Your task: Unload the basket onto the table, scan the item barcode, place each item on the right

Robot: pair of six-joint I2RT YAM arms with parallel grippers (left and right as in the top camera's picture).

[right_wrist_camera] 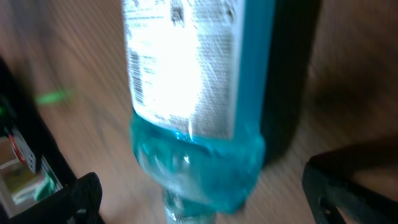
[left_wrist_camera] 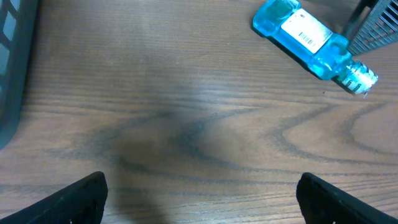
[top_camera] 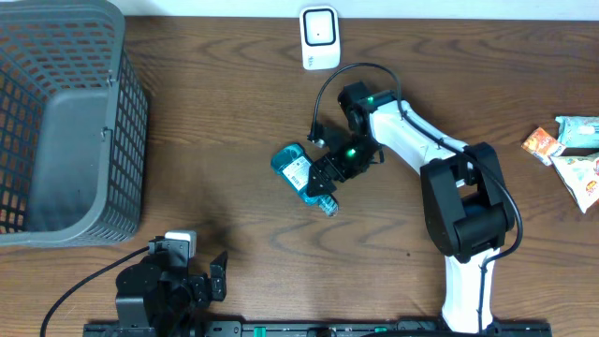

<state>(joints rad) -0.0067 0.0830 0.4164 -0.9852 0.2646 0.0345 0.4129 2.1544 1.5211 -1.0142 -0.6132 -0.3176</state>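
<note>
Bottle [right_wrist_camera: 193,93] fills the right wrist view: clear plastic holding blue liquid, lying on its side on the wooden table [top_camera: 215,140], white printed label facing up. Right gripper [top_camera: 325,178] sits over its neck end, jaws wide apart, one finger on each side with a gap to the bottle. Left gripper [left_wrist_camera: 199,202] is at the near edge, jaws open, nothing between them. Grey mesh basket [top_camera: 94,225] at far left shows only its grey floor. White scanner [top_camera: 320,37] stands at the far edge. Snack packets [top_camera: 571,154] lie at far right.

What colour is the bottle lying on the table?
The bottle is translucent blue with a white label. It shows best in the left wrist view.
</note>
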